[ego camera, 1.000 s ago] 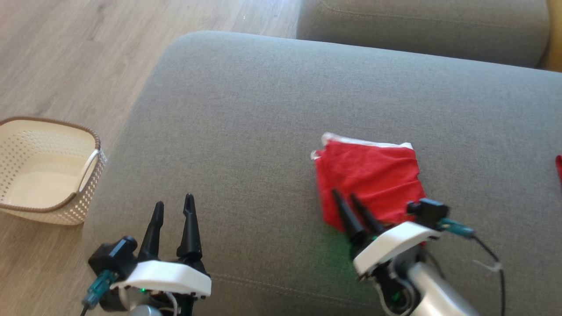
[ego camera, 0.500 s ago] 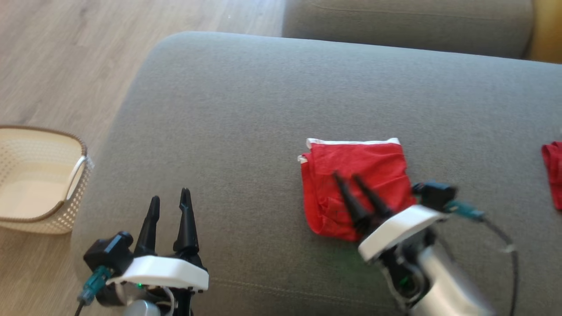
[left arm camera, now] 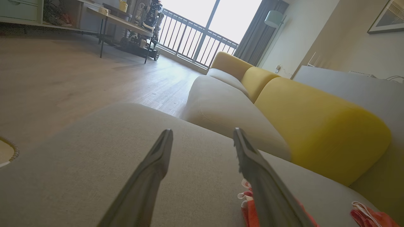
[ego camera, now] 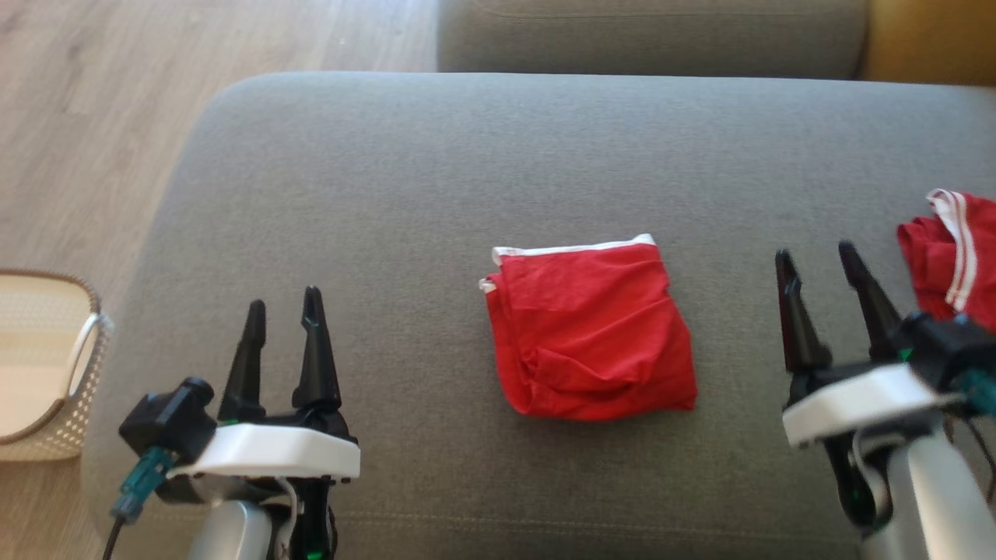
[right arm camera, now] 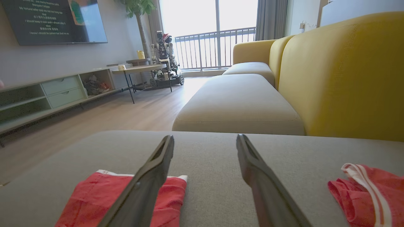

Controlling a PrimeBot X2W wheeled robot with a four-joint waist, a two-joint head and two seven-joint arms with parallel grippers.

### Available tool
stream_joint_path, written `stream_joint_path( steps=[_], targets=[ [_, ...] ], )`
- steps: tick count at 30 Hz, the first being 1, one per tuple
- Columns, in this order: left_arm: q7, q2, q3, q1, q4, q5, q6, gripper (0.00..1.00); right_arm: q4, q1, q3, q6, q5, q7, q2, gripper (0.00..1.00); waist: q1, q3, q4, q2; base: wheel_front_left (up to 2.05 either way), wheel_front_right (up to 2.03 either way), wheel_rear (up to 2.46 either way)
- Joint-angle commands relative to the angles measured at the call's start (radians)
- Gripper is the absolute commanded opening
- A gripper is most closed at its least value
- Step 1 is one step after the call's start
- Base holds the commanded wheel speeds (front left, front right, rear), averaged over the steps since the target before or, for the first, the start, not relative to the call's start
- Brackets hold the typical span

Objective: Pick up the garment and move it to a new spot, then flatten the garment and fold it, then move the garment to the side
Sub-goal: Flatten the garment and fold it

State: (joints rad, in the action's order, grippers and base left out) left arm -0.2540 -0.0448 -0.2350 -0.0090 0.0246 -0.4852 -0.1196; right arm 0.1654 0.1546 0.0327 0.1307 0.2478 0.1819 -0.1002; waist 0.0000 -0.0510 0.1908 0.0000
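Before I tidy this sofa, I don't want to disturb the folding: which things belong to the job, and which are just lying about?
In the job: folded red cloth garment with white trim; grey fabric sofa cushion under it; open left gripper; open right gripper.
Lying about: crumpled red white-striped garment; cream perforated plastic basket.

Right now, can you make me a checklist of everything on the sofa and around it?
Surface: grey sofa cushion, flat.
Job's things: folded red garment lies mid-cushion, untouched.
Clutter: striped red garment, crumpled at the cushion's right edge.
Grippers: left gripper open, empty; right gripper open, empty, between the two garments.
Cables: left wrist cable with teal plug, hanging; right wrist cable likewise.
Surroundings: white basket on wood floor at left; yellow sofa back behind.
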Motion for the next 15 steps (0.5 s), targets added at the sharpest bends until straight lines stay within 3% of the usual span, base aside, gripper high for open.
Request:
stream_joint_path(
  steps=[1,9,15],
  targets=[
    [-0.008,-0.005,0.042,-0.049,-0.056,0.031,0.001,1.0,-0.065,-0.006,-0.002,0.0,-0.08,0.023,0.012,1.0,0.0,0.0,-0.019,0.0,0.0,0.0,0.0],
    [-0.008,-0.005,0.02,-0.016,-0.07,0.07,-0.011,1.0,-0.137,-0.086,0.068,0.0,-0.217,0.07,0.043,1.0,0.0,-0.004,-0.057,0.0,0.0,0.0,0.0],
    [-0.008,-0.005,0.009,-0.007,-0.062,0.078,-0.012,1.0,-0.153,-0.108,0.073,0.0,-0.227,0.079,0.049,1.0,0.0,-0.016,-0.07,0.0,0.0,0.0,0.0]
  ],
)
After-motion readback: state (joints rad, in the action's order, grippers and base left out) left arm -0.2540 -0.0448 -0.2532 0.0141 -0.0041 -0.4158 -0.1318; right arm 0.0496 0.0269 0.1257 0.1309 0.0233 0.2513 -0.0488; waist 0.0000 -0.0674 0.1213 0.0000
